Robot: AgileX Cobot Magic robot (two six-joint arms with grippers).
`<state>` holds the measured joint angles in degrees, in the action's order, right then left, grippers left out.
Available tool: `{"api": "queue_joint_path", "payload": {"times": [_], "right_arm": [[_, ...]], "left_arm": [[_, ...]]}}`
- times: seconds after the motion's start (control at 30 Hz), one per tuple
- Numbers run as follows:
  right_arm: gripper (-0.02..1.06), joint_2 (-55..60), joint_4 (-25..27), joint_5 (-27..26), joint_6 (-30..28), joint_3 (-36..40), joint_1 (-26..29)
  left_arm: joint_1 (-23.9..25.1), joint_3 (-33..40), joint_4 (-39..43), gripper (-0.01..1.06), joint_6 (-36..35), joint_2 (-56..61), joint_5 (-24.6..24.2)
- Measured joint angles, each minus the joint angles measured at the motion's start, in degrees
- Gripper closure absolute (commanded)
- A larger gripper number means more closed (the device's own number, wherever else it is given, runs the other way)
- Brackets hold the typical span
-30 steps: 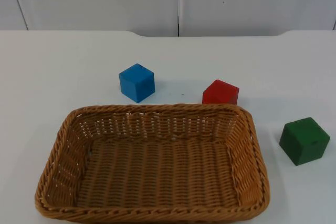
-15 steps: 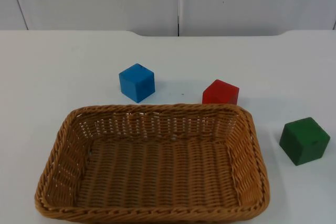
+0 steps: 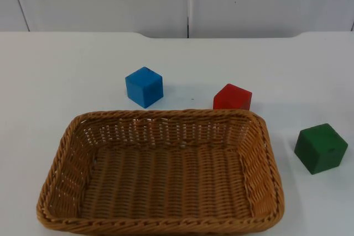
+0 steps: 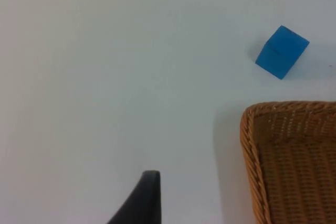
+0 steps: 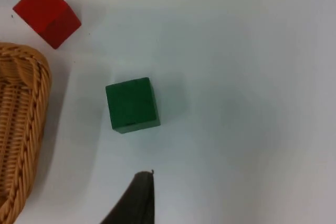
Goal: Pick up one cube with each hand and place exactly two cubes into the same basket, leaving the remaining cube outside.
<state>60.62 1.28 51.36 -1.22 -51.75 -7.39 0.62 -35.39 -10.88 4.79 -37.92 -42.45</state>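
Note:
An empty wicker basket (image 3: 66, 153) lies at the table's front centre. Behind its far rim sit a blue cube (image 3: 144, 87) on the left and a red cube (image 3: 232, 97) on the right, the red one close to the rim. A green cube (image 3: 320, 148) rests on the table to the right of the basket. My left gripper (image 4: 146, 198) hangs over bare table, well short of the blue cube (image 4: 282, 52) and beside the basket's corner (image 4: 252, 129). My right gripper (image 5: 137, 198) hovers just short of the green cube (image 5: 132, 104), with the red cube (image 5: 47, 14) farther off.
The white table top (image 3: 66, 75) ends at the grey partition wall (image 3: 188, 1). Bare table surrounds the cubes on the left, right and behind. The basket's rim (image 5: 21, 129) lies close to the green cube.

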Motion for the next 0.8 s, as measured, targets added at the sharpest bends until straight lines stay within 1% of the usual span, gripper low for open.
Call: {"api": "queue_joint_path", "payload": {"times": [0.33, 0.67, 0.8], "right_arm": [[-0.01, 1.45, 0.27, -0.07, -0.19, -0.10, 0.00], [-0.01, 1.45, 0.27, -0.37, -0.35, -0.10, 0.00], [-0.01, 1.45, 1.99, -0.51, -1.21, -0.10, 0.00]], "left_arm": [[0.00, 0.00, -0.60, 0.00, 3.78, -6.44, 2.17], [0.00, 0.00, -7.12, 0.00, 10.30, -12.83, 4.44], [0.00, -2.20, -9.91, 0.00, 13.00, -16.16, 4.54]]}}
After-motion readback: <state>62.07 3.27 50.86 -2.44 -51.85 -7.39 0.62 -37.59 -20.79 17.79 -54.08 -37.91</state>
